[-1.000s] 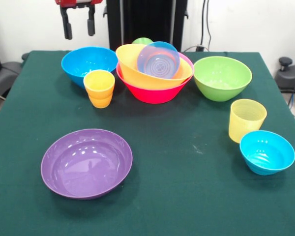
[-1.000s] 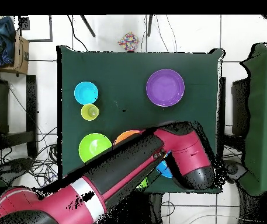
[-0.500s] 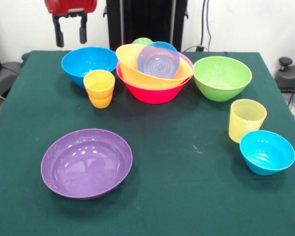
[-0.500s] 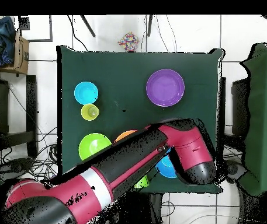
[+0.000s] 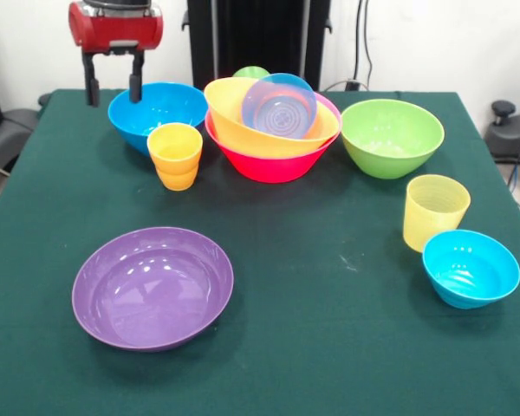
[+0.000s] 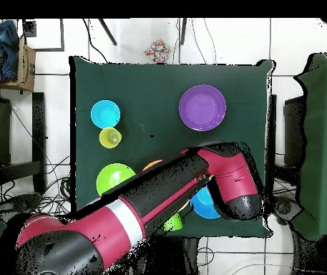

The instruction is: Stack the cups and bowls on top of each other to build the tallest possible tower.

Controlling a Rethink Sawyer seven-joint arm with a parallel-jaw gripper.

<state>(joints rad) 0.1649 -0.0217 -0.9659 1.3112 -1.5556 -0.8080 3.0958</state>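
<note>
My gripper [image 5: 113, 89] is open and empty, hanging at the far left of the table by the left rim of the medium blue bowl [image 5: 156, 113]. The tower is a pink bowl [image 5: 269, 163] holding an orange bowl [image 5: 243, 121] with a small blue bowl [image 5: 279, 106] tilted inside. A green cup [image 5: 251, 73] peeks out behind it. The yellow-orange cup [image 5: 175, 154] stands in front of the blue bowl. The green bowl [image 5: 392, 137], pale yellow cup [image 5: 435, 211], second small blue bowl [image 5: 470, 267] and purple bowl [image 5: 152, 286] stand apart.
In the overhead view the red arm [image 6: 159, 197] covers most of the tower and part of the blue bowl [image 6: 205, 205]. The purple bowl [image 6: 202, 107], small blue bowl [image 6: 105, 114], pale yellow cup [image 6: 110, 137] and green bowl [image 6: 112, 179] show beside it.
My gripper has moved down and to the picture's left in the front view, from above the table's far edge to beside the blue bowl's left rim. No cup or bowl has moved.
</note>
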